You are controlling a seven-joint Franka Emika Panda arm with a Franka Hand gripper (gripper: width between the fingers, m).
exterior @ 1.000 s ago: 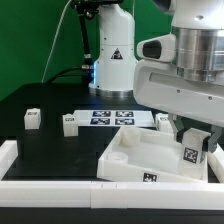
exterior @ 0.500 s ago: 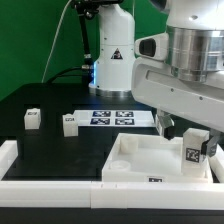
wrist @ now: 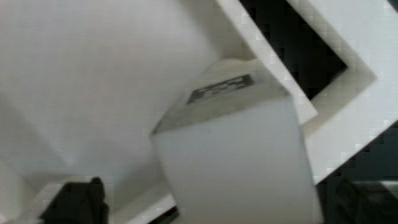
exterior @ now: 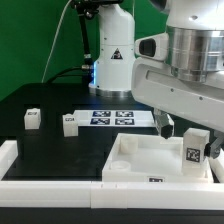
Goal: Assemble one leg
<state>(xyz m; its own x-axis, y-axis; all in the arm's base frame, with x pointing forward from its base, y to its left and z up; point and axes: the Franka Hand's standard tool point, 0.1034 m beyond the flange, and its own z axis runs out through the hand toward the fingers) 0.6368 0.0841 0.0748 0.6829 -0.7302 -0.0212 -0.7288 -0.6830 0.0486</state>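
Note:
A white leg (exterior: 193, 149) with a black-and-white tag stands upright in the near corner of the large white square tray-like part (exterior: 140, 160), at the exterior view's right. My gripper (exterior: 188, 135) hangs straight over this leg, one finger on each side. In the wrist view the leg (wrist: 231, 150) rises between my dark fingers (wrist: 75, 200), with a gap on both sides. The gripper (wrist: 217, 205) is open and grips nothing. The leg's foot and the hole under it are hidden.
Two more legs (exterior: 32, 117) (exterior: 69, 123) stand on the black table at the exterior view's left, another (exterior: 163, 119) behind my gripper. The marker board (exterior: 110, 117) lies mid-table. White rails (exterior: 50, 186) line the front edge. The arm's base (exterior: 112, 60) stands at the back.
The jaws have spread apart and let go of the leg, which stays standing in the tray-like part's corner. The arm has hardly moved.

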